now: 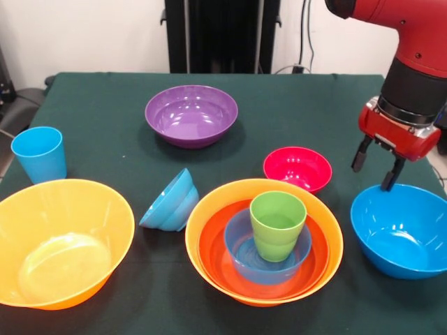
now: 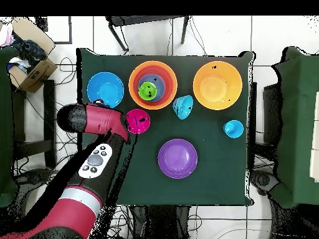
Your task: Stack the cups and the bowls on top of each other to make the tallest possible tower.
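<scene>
The gripper (image 1: 378, 168) hangs empty, fingers parted, seemingly just above the far rim of the blue bowl (image 1: 401, 237) — the tower (image 1: 264, 241) sits beside it.

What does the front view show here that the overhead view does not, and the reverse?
Only the front view shows the open black fingers of the gripper, hanging above the far rim of the loose blue plastic bowl, and shows the small blue bowl tipped on its side.

Only the overhead view shows more of the red arm, a cardboard box and chairs beside the table.

Both show the lime green plastic cup nested in a blue bowl inside the red-orange and orange bowls, plus the purple bowl.
</scene>
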